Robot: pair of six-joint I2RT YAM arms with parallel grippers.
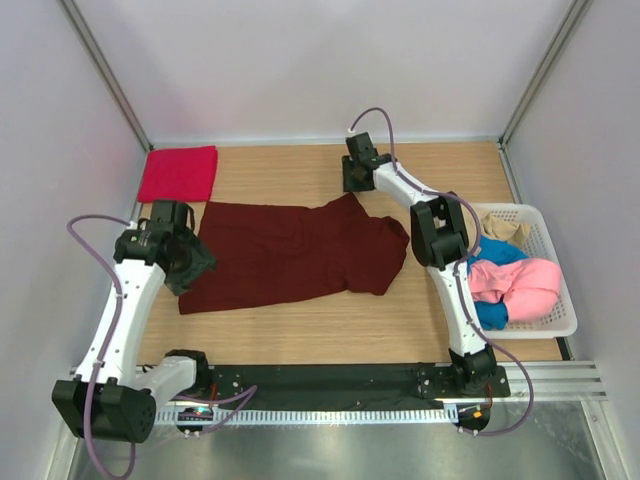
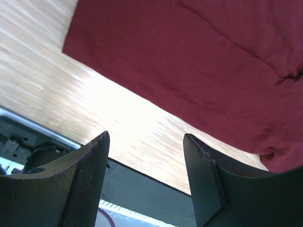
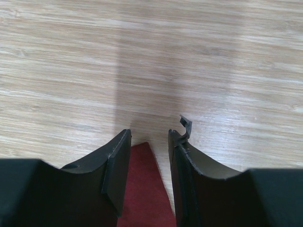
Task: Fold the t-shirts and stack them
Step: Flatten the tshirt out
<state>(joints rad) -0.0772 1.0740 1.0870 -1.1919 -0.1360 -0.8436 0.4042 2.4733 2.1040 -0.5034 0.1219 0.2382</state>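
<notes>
top external view: maroon t-shirt [image 1: 290, 255] lies spread flat at mid bench [image 1: 300, 330], partly smoothed, no fold made yet. crimson t-shirt [image 1: 178, 173] sits folded at the far left corner, almost touching it.

step in hand, as judged: taking hold of the maroon shirt for its first fold.

left gripper [image 1: 192, 262] hovers at the shirt's left hem. in the left wrist view the left gripper [image 2: 147, 142] stands wide with nothing between its jaws, bare bench below and the hem just beyond.

right gripper [image 1: 355, 185] is at the far edge, on the pointed tip of the shirt. in the right wrist view the right gripper [image 3: 150, 135] is narrow and straddles that maroon tip [image 3: 144, 189]. whether the pads already pinch the cloth i cannot tell; the contact is hidden low in frame.

next move calls for: a firm pinch at the tip, left jaws lowered onto the hem, then both lifting together so the cloth folds without dragging.

count:
- t-shirts: five. one maroon, one crimson, plus pink [image 1: 520, 282], blue [image 1: 495, 250] and beige [image 1: 508, 230] heaped in the basket.
- basket [image 1: 555, 330]: one, at the right.
- arms: two.
</notes>
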